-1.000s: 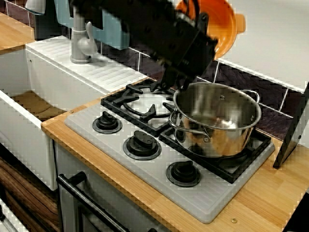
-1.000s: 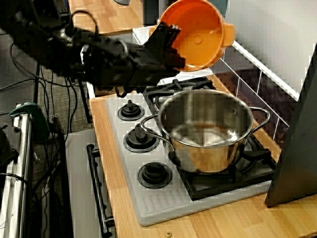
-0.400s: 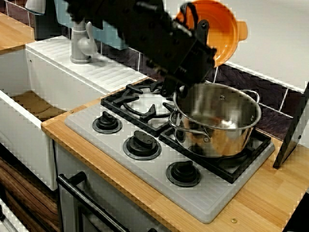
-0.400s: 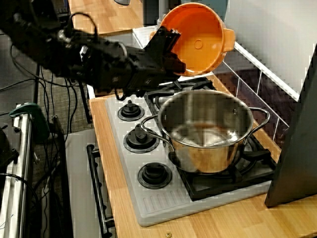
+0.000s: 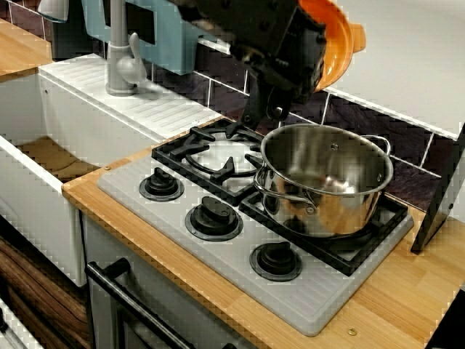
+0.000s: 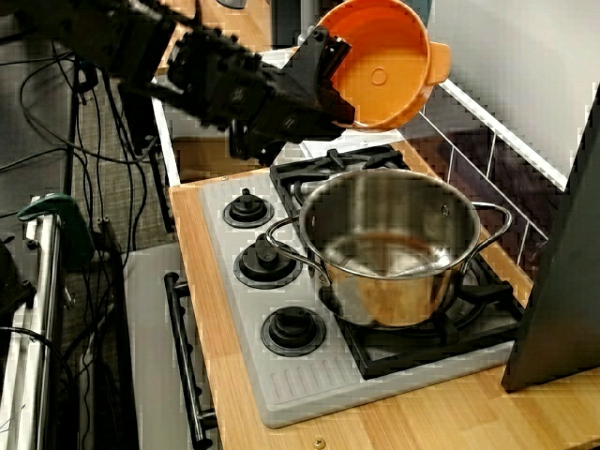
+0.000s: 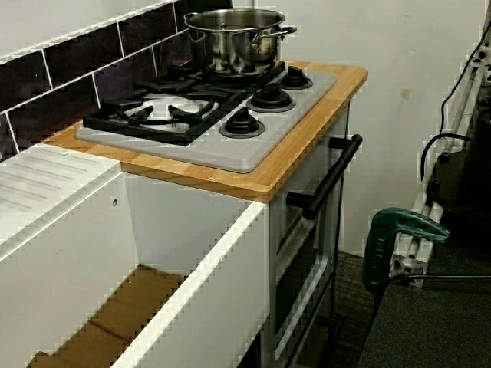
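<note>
Pincer (image 6: 330, 82) is clamped onto the rim of the orange bowl (image 6: 386, 66), holding it up in the air and tipped on its side, so the side view looks right into it. The bowl hangs over the back of the hob, higher than the steel pot (image 6: 389, 248) and not touching it. That pot sits upright on a burner grate of the grey hob (image 6: 291, 380), with black knobs (image 6: 293, 328) along the front edge. The hob sits in a wooden tabletop (image 6: 441, 422), and there's a white sink (image 5: 43, 156) off to one side.
</note>
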### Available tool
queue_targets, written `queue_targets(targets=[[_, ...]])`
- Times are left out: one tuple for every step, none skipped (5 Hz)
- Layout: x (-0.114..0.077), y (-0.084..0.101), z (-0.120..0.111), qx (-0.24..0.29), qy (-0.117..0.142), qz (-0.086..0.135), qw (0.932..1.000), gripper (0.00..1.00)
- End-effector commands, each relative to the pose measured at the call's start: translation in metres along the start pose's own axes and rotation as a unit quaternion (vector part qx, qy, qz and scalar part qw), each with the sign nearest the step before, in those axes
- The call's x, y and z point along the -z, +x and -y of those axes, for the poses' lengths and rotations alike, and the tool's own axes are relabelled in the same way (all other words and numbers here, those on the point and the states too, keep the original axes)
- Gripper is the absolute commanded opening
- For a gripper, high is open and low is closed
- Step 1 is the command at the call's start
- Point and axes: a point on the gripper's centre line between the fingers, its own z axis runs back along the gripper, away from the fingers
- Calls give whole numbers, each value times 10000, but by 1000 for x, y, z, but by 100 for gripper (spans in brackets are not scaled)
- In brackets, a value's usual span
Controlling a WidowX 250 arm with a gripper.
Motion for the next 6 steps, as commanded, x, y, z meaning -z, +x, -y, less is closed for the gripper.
queue_targets(targets=[[-16, -27, -41, -576, -400, 537, 9961, 0], [-11, -30, -44, -586, -1002, 853, 9896, 0], [-6, -32, -45, -635, -1377, 966, 9837, 0], [-3, -36, -47, -730, -1812, 1179, 9736, 0], [-3, -38, -48, -721, -2030, 1392, 9665, 0], [-2, -40, -49, -709, -2411, 1669, 9534, 0]])
